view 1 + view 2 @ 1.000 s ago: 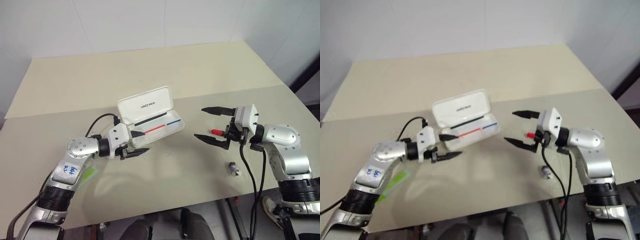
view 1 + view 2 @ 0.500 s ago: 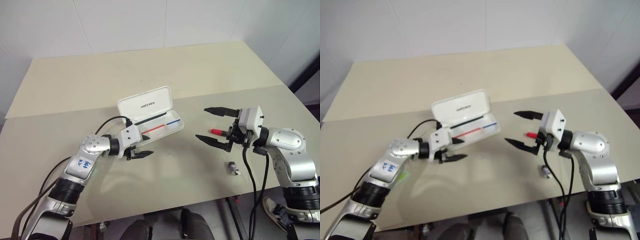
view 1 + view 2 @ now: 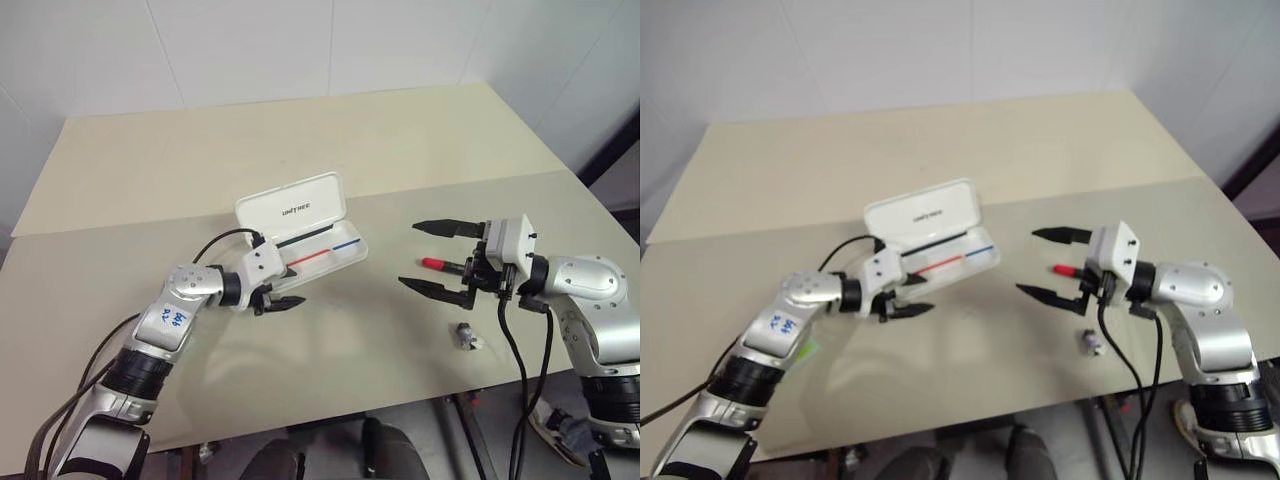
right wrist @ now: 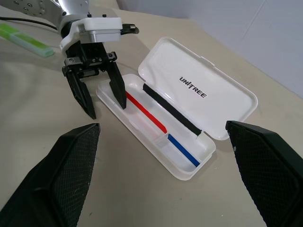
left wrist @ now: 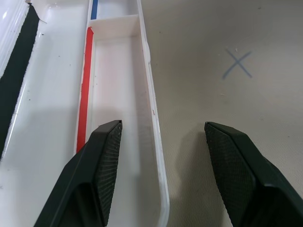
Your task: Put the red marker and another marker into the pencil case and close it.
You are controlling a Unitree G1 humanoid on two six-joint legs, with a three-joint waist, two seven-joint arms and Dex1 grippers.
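The pencil case (image 3: 305, 235) lies open mid-tabletop. The left gripper (image 3: 283, 288) straddles its near wall, jaws open (empty). At three o'clock, the right gripper (image 3: 437, 258), jaws wide, hovers before the red marker (image 3: 441, 265).

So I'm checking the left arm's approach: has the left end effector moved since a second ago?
Yes. The left end effector has shifted slightly toward the near left corner of the pencil case, and now straddles its front wall, open.
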